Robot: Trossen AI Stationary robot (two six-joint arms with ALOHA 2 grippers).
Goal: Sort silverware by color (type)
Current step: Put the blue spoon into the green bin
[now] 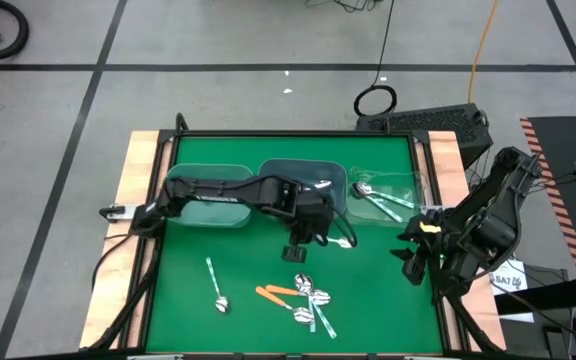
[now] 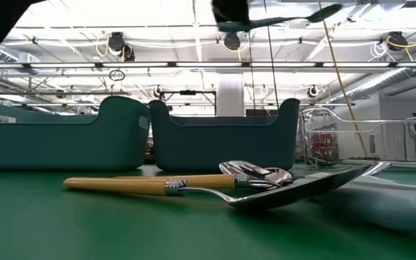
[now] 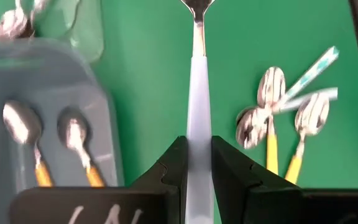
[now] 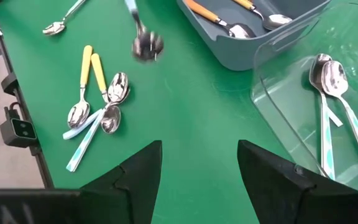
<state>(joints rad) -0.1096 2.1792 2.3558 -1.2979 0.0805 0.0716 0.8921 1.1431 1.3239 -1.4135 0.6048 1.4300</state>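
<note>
The left gripper (image 3: 197, 168) pinches a light blue spoon (image 3: 198, 106) above the mat, orange spoons (image 3: 281, 121) beside it; the right gripper (image 4: 199, 171) waits, half open.

Spoons on the green desk (image 2: 49, 231), bins behind.

An orange-handled spoon (image 2: 121, 184) lies near, its handle pointing left, its metal bowl among other shiny spoon bowls (image 2: 262, 175) just right of centre. A pale-handled spoon (image 2: 381, 195) lies at the right. Two teal bins stand farther back: one left (image 2: 56, 137), one centre (image 2: 222, 141), with a clear bin (image 2: 367, 137) to their right. High above, a dark end effector (image 2: 230, 13) holds a spoon (image 2: 295, 18) level.
</note>
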